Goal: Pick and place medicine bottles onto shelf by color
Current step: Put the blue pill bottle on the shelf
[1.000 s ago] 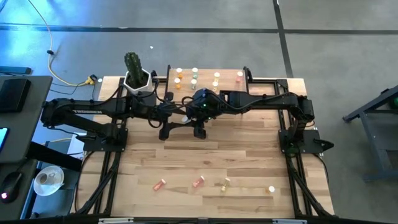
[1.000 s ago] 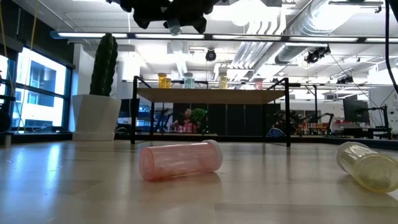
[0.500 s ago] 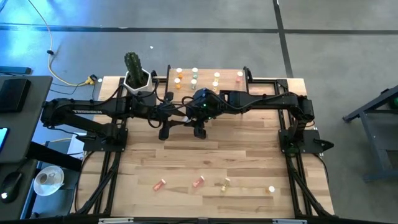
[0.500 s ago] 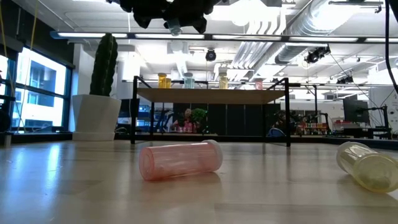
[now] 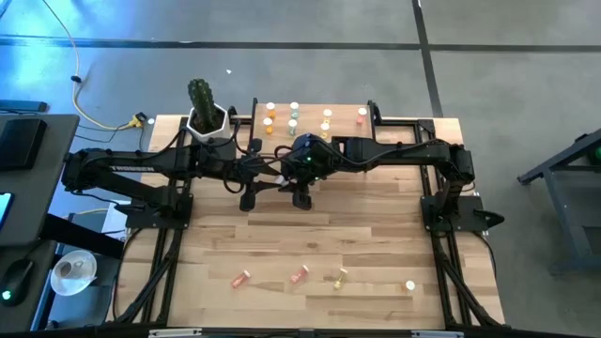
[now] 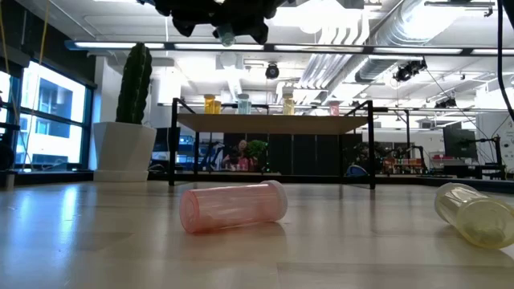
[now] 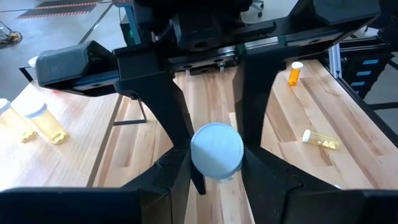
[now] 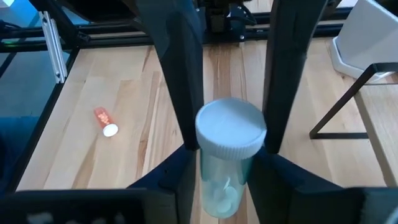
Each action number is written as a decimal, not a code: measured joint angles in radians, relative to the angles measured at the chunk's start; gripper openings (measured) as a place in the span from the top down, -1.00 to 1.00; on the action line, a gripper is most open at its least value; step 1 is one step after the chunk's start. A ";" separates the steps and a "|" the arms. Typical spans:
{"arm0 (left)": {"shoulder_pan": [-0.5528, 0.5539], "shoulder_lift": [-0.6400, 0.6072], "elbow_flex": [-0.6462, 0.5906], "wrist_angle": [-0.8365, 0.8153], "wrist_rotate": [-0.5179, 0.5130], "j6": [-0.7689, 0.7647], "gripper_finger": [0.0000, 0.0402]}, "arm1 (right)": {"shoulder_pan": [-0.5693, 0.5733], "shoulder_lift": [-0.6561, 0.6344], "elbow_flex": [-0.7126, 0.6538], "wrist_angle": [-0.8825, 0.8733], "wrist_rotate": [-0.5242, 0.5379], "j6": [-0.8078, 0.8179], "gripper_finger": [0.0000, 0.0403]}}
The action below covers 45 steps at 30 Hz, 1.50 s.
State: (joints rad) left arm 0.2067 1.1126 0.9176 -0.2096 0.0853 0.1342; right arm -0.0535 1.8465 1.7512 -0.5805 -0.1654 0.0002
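A pale green medicine bottle with a white cap hangs high above the table's middle, between both grippers; the low view shows it at the top. My left gripper and my right gripper meet there, fingers facing each other, each pair closed on the bottle. The shelf stands at the far edge with orange, green, yellow and pink bottles upright on top. Pink and yellow bottles lie on their sides near the front edge. My left gripper has the bottle between its two fingers at the cap end, one finger on each side. The bottle is lifted clear of the table. My right gripper has the bottle's pale green body between its two fingers, below the cap, coming from the opposite side; the bottle is clear of the table.
A cactus in a white pot stands at the far left beside the shelf. A bottle with its white cap up is at the front right. The black frame rails run along both table sides.
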 joint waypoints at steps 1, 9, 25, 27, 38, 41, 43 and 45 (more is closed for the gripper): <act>0.000 0.000 0.000 0.000 -0.001 0.000 0.41 | 0.000 0.000 0.000 -0.001 0.000 0.000 0.35; 0.011 0.000 0.000 -0.004 -0.029 0.024 0.42 | -0.036 -0.028 0.003 -0.040 0.000 -0.002 0.13; 0.158 0.000 0.000 0.034 -0.152 0.105 0.42 | -0.164 -0.189 0.004 -0.120 0.014 -0.135 0.11; 0.187 0.000 0.000 0.050 -0.147 0.115 0.42 | -0.183 -0.205 0.004 -0.136 0.050 -0.143 0.11; 0.300 0.075 0.109 0.029 -0.074 0.187 0.42 | -0.291 -0.240 0.004 -0.191 0.253 -0.148 0.11; 0.314 0.124 0.160 -0.017 -0.066 0.192 0.42 | -0.308 -0.240 0.004 -0.212 0.252 -0.147 0.11; 0.321 0.158 0.189 -0.048 -0.066 0.197 0.42 | -0.316 -0.240 0.004 -0.224 0.252 -0.147 0.11; 0.325 0.190 0.208 -0.068 -0.066 0.211 0.42 | -0.320 -0.240 0.004 -0.230 0.252 -0.147 0.11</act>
State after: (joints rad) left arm 0.5316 1.3021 1.1255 -0.2775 0.0188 0.3456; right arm -0.3739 1.6062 1.7550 -0.8105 0.0868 -0.1471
